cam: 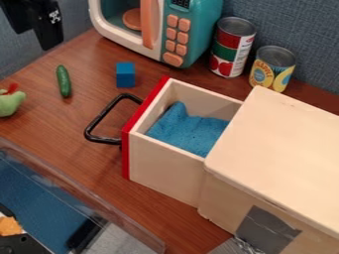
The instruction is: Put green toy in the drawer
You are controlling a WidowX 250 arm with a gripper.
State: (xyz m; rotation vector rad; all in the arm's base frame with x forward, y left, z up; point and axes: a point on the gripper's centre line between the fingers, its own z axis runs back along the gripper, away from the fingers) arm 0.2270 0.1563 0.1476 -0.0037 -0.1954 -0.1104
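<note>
The gripper [49, 39] hangs at the upper left, high over the back left of the table and well apart from the toys. The light green toy [9, 103], with a red bit on top, lies on the table at the left edge, partly cut off by it. The wooden drawer [167, 163] with a red front and black handle [92, 130] is pulled out of its cabinet [285, 134]. A crumpled blue cloth [192, 133] lies inside the drawer.
A cucumber [63, 81] and a blue block [125, 75] lie behind the handle. The toy microwave [196, 30] and two cans [232, 47] stand at the back. A clear-walled bin [79, 198] fills the front left.
</note>
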